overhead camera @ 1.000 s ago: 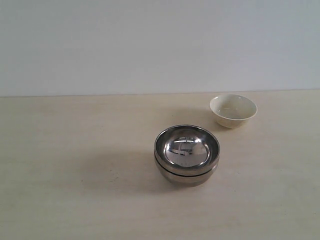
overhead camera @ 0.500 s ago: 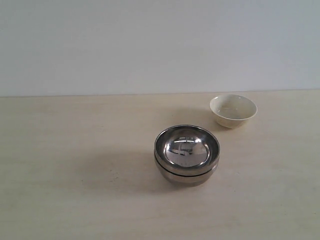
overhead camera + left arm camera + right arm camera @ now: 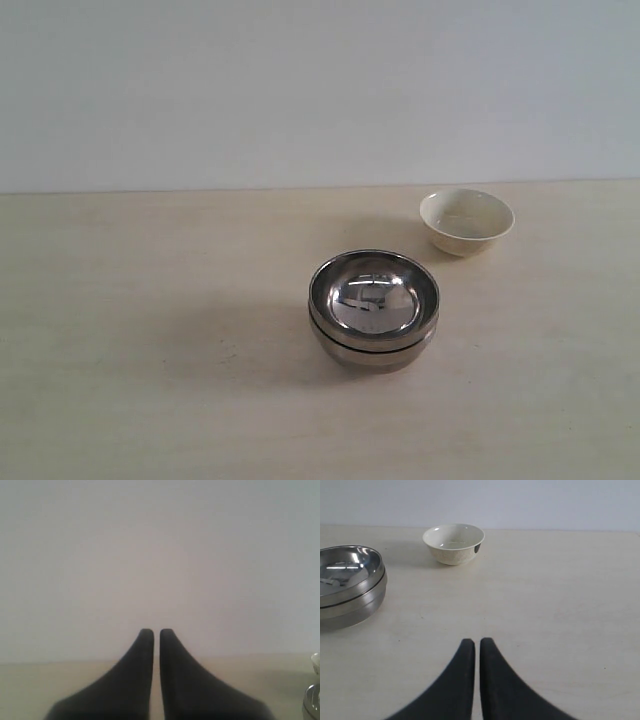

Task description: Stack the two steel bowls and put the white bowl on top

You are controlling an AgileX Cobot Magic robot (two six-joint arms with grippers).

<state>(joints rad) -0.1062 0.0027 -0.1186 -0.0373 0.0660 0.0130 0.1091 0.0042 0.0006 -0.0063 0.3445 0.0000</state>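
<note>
Pale wood-grain table (image 3: 150, 390) runs back to a plain whitish wall (image 3: 300, 90) in the exterior view, and no arm shows there. Near the middle of the table sit the two steel bowls, one nested inside the other: the upper steel bowl (image 3: 372, 290) has a mirror-bright inside with streaks of reflection, and the lower steel bowl (image 3: 368, 354) shows beneath it as a rounded grey side, with a thin dark seam between the two rims. Farther back and to the right, well apart from the stack, the white bowl (image 3: 466, 221) stands upright on the table, small, glossy and cream-toned, with nothing in it. In the left wrist view the left gripper (image 3: 152, 632) points at the wall above the table's edge, its two dark fingers drawn together with only a thin slit between them and nothing held; slivers of the bowls peek in at the frame's edge. In the right wrist view the right gripper (image 3: 477, 642) hangs low over bare table, likewise closed to a thin slit and holding nothing. Ahead of it are the stacked steel bowls (image 3: 350, 582), and beyond them the white bowl (image 3: 453, 542), which narrows to a small foot; a dark spot shows on its side, and I cannot tell what it is.
</note>
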